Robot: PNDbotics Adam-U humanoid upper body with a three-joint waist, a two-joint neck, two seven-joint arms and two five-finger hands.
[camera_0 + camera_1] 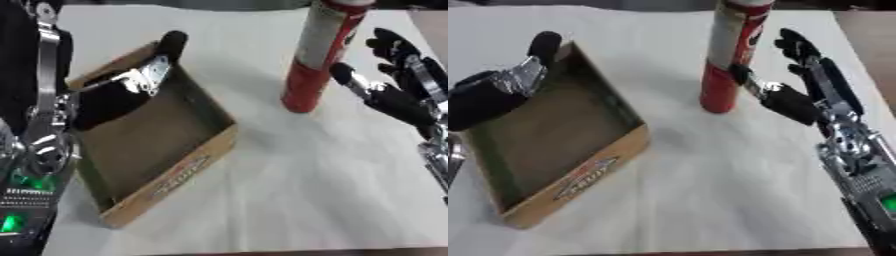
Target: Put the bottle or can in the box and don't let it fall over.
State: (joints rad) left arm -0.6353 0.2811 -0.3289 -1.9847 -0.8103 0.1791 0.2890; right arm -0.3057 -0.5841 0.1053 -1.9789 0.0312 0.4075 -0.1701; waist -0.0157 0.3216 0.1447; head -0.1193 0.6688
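Left hand point(487, 97) hovers over the far-left rim of the cardboard box point(579, 180), one finger stretched out above the box, not touching the far corner; it's holding nothing. The box is open-topped, shallow and empty, skewed on the white table point(728, 200), with its printed long wall facing the camera. To its right, apart from the box, the tall red-and-white canister point(317, 55) stands upright, long axis vertical, slightly leaning in view, its top cut off by the frame edge. Right hand point(398, 97) is just right of it, spread wide: thumb reaching toward the lower body, maybe touching, fingers splayed behind, not closed round it. Right hand is clearly the nearer one. My read: the canister lies straight left of the palm, so the grasp is a sideways close, then lift and carry left to the box.
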